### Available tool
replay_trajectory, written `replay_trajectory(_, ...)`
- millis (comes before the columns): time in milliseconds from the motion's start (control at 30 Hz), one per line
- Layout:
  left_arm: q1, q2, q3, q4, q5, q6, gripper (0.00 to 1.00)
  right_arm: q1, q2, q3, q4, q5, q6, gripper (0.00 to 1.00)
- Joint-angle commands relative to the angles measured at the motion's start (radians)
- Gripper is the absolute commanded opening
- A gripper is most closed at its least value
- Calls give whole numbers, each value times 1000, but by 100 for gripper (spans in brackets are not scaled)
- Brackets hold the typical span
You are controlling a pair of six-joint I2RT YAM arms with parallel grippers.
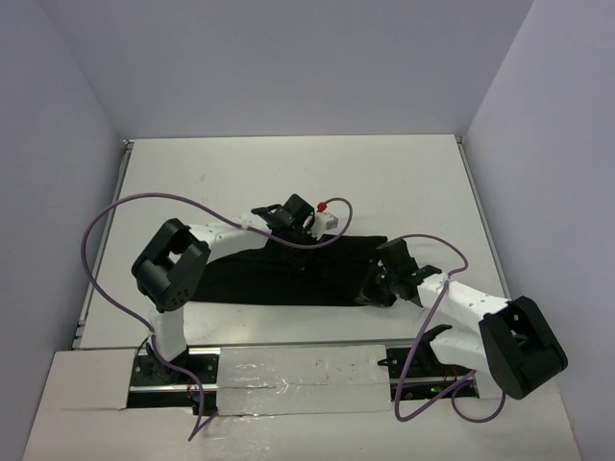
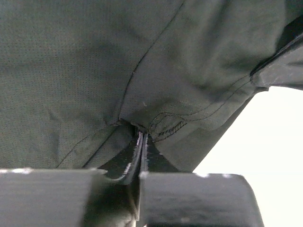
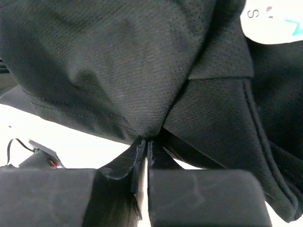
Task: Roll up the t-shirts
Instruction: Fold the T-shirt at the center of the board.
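Our left gripper (image 2: 142,139) and right gripper (image 3: 146,144) are both clamped on the black t-shirt (image 1: 279,274); we should move them together, keeping its fabric taut.

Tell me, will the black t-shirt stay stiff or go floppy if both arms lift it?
Likely floppy: the t-shirt puckers into folds where the jaws pinch it. Probably light, as the cloth looks thin and finely meshed. It may sag between the two pinches.
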Motion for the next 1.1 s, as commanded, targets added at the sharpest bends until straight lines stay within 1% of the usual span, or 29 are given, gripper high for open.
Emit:
replay_trajectory(0, -6, 5, -8, 36, -11, 6, 0, 2, -21, 20, -32, 52, -22, 0)
replay_trajectory(233, 2, -3, -12, -22, -45, 67, 0, 0, -50, 47, -172, 110, -75, 0)
replay_trajectory(333, 7, -7, -12, -28, -57, 76, 0, -6, -62, 44, -187, 135, -74, 0)
replay_trajectory(367, 5, -6, -12, -30, -59, 113, 0, -7, -68, 46, -189, 139, -74, 0)
replay_trajectory(433, 5, -4, -15, -31, -46, 119, 0, -7, -69, 52, -187, 144, -82, 0)
replay_trajectory(533, 5, -4, -18, -33, -20, 129, 0, -7, -50, 66, -186, 139, -97, 4)
replay_trajectory(567, 4, -6, -18, -36, -10, 138, 3, -7, -50, 73, -187, 141, -102, 12)
replay_trajectory(600, 4, -7, -17, -41, -2, 141, 8, -7, -55, 78, -193, 141, -105, 17)
replay_trajectory(633, 5, -9, -14, -44, 12, 144, 22, -7, -61, 81, -195, 142, -111, 21)
replay_trajectory(667, 5, -10, -8, -56, 18, 155, 28, -7, -70, 92, -203, 148, -112, 28)
replay_trajectory(733, 5, -14, 3, -71, 24, 162, 38, -7, -98, 106, -232, 159, -123, 34)
replay_trajectory(800, 5, -15, 26, -96, 23, 173, 40, -7, -119, 129, -264, 175, -135, 37)
replay_trajectory(867, 5, -18, 53, -125, 24, 184, 43, -7, -127, 149, -279, 181, -143, 38)
replay_trajectory(1000, 7, -23, 90, -177, 33, 205, 56, -7, -139, 172, -334, 193, -163, 39)
replay_trajectory(1067, 7, -27, 103, -197, 33, 224, 59, -9, -153, 185, -356, 204, -168, 40)
